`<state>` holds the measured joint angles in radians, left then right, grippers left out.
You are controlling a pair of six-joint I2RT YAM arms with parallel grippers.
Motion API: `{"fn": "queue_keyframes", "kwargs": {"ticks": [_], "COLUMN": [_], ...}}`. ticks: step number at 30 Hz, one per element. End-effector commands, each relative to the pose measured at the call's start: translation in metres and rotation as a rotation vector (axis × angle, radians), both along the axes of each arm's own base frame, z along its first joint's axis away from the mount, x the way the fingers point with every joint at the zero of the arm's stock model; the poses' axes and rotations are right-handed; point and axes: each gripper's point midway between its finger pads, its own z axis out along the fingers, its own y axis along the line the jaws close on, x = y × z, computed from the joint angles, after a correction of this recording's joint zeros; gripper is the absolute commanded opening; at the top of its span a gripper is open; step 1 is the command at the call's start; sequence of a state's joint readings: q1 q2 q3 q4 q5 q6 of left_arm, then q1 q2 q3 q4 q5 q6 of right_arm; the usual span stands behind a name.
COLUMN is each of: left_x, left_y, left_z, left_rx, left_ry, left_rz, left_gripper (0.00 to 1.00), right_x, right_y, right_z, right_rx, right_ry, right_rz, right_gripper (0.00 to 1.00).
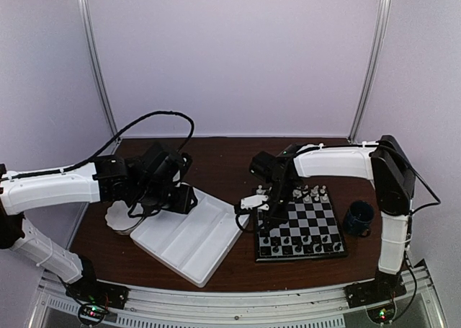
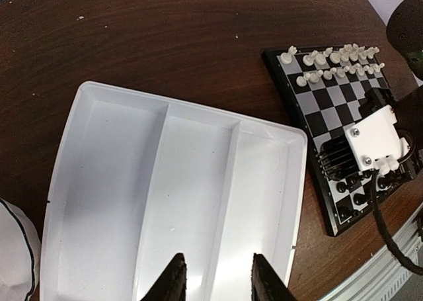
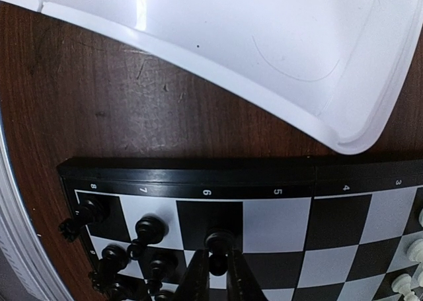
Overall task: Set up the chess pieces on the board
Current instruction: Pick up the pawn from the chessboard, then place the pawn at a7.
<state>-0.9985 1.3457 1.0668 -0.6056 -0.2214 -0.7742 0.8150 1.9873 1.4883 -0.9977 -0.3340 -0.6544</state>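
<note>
Board (image 1: 310,223), near edge: black chessmen (image 3: 132,248) are bunched in the two near rows, all along from the left corner to the right.

Just past them, at the board's left edge, the right gripper (image 3: 217,266) points down and is clenched on one black piece (image 3: 218,241). Its fingers flank the piece on both sides with no gap visible. The piece is upright, its long axis vertical and in line with the fingers. Its base is hidden, so can't tell whether it's seated or lifted. It sits in the row marked 6 on the border, about the second square in from the left edge. Rows 7 and 8, the black camp, lie toward the near edge from there.

Judgement: next is a short carry toward the near edge into a free square, then release. Neighbours stand close, so there's tip-over risk on the way down. The right arm is the nearer one by far.

The left gripper (image 2: 219,269) hangs over the white tray (image 2: 198,182), jaws apart with nothing between them, well apart from the board. A bowl (image 1: 117,216) touches the tray's left side.

Far edge of board: white chessmen (image 2: 337,59) in two rows. A blue mug (image 1: 358,218) is just beside the board's right edge.
</note>
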Motion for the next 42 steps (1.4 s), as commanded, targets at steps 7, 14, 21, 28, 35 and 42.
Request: {"fn": "queue_keyframes", "kwargs": {"ticks": [7, 14, 21, 28, 35, 42], "left_x": [0.007, 0.010, 0.013, 0.012, 0.010, 0.009], "left_y": [-0.011, -0.022, -0.026, -0.028, -0.026, -0.025], "left_z": [0.002, -0.003, -0.005, -0.011, -0.009, -0.012], "left_rx": [0.003, 0.003, 0.020, 0.024, 0.022, 0.030], "left_ry": [-0.020, -0.008, -0.011, 0.003, 0.000, 0.008], "left_rz": [-0.017, -0.039, -0.053, -0.061, -0.063, -0.065], "left_gripper": [0.34, 0.34, 0.34, 0.34, 0.34, 0.34], "right_x": [0.001, -0.002, -0.023, -0.035, -0.049, -0.051], "right_y": [-0.024, -0.089, -0.146, -0.180, -0.199, -0.211], "right_z": [0.039, 0.050, 0.048, 0.042, 0.029, 0.017], "right_rx": [0.003, -0.036, -0.088, -0.140, -0.193, -0.229], "right_ry": [-0.084, -0.096, -0.086, -0.071, -0.034, -0.009], "right_rz": [-0.023, -0.147, -0.227, -0.270, -0.273, -0.286], "right_gripper": [0.07, 0.07, 0.07, 0.08, 0.08, 0.08]}}
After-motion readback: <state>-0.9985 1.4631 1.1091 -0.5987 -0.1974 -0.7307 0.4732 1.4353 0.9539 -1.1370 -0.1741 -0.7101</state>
